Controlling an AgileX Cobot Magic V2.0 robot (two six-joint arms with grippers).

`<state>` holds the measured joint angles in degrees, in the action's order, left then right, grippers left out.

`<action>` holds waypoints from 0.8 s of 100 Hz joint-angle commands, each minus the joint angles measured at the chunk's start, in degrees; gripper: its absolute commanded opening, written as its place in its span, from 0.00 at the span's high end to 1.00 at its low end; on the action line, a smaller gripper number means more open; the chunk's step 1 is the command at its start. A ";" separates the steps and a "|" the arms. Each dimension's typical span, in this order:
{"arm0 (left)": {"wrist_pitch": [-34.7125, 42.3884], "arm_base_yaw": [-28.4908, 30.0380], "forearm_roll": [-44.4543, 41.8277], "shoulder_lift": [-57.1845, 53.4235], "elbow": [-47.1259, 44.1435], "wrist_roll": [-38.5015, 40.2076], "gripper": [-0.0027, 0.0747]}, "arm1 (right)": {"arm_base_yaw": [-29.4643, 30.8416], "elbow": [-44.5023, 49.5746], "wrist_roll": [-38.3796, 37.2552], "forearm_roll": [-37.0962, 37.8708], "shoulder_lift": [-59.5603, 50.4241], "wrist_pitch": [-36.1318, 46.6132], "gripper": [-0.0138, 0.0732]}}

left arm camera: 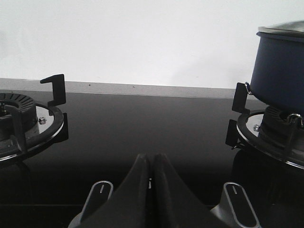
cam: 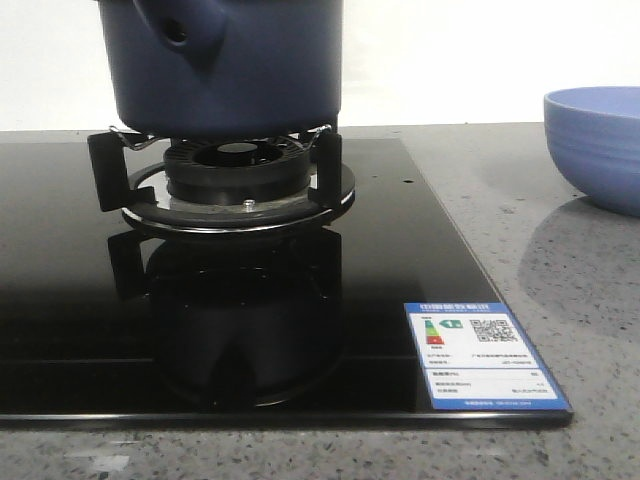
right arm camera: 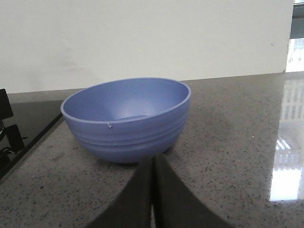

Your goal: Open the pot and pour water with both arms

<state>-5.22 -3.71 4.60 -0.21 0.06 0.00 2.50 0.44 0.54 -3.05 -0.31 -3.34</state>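
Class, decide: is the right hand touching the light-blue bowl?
Cannot tell. In the right wrist view the shut right hand overlaps the bowl's lower wall, showing neither contact nor gap.

One pot (cam: 230, 60), one bowl (right arm camera: 126, 118), two burners (left arm camera: 28, 118), two closed pincers (left arm camera: 150, 164) and one energy label (cam: 482, 355) on the table (cam: 560, 270).

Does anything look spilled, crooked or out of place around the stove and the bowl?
Nothing stands out. The pot sits level on the burner support with its lid on, the blue bowl stands upright on the counter, and no spill shows.
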 commanded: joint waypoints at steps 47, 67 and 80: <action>5.22 -0.52 13.60 -1.58 -1.95 0.00 0.99 | 0.45 1.47 0.13 -10.09 -1.28 5.94 0.91; 8.05 -0.52 35.35 -1.58 -1.73 0.00 0.99 | 0.45 1.09 0.13 -22.89 -1.28 7.21 0.91; 7.12 -0.52 37.45 -1.58 0.70 0.00 0.99 | 0.45 -2.26 0.13 -23.19 -1.16 3.34 0.91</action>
<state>-1.49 -3.71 39.20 -0.21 0.06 0.00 2.50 0.44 0.54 -25.29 -0.31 -1.68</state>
